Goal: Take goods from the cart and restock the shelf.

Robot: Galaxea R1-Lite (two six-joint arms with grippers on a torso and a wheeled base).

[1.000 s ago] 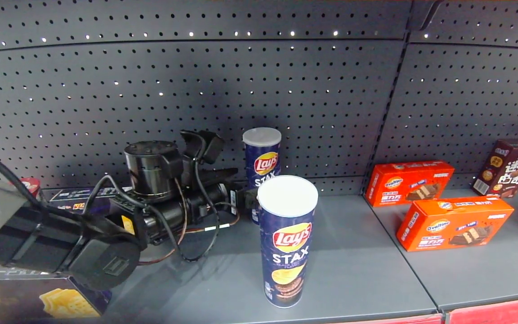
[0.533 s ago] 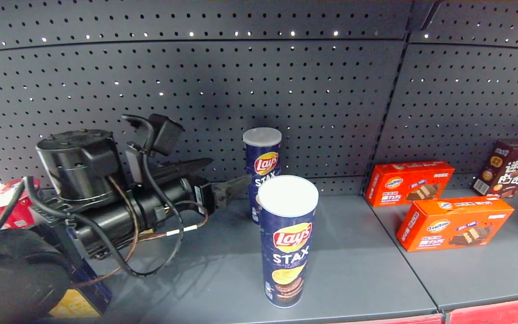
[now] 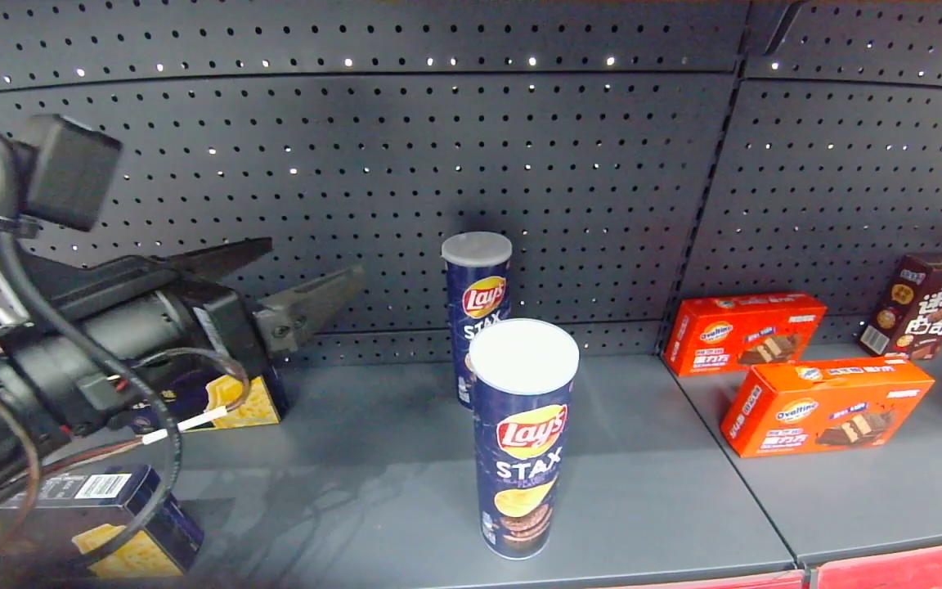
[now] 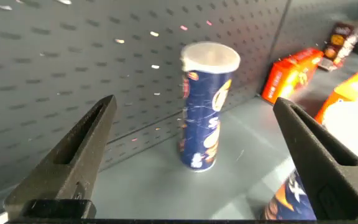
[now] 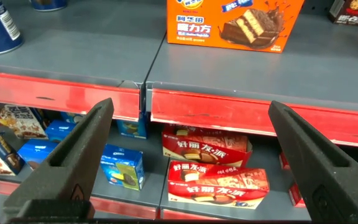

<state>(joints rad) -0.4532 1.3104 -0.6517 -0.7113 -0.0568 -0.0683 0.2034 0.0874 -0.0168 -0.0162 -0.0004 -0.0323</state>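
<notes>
1. While raised over the left part of the shelf [image 3: 651,491], holds nothing in the left gripper [image 3: 314,262], jaws spread wide
2. Shows the rear chip can [image 3: 477,303] upright by the pegboard [image 3: 356,164], with the front chip can [image 3: 522,433] upright before it, both apart from that gripper
3. Has the right gripper [image 5: 191,106] open and empty too, before the red shelf edge [image 5: 61,90]
4. Finds two orange cake boxes [image 3: 827,405] lying flat right of the cans
</notes>
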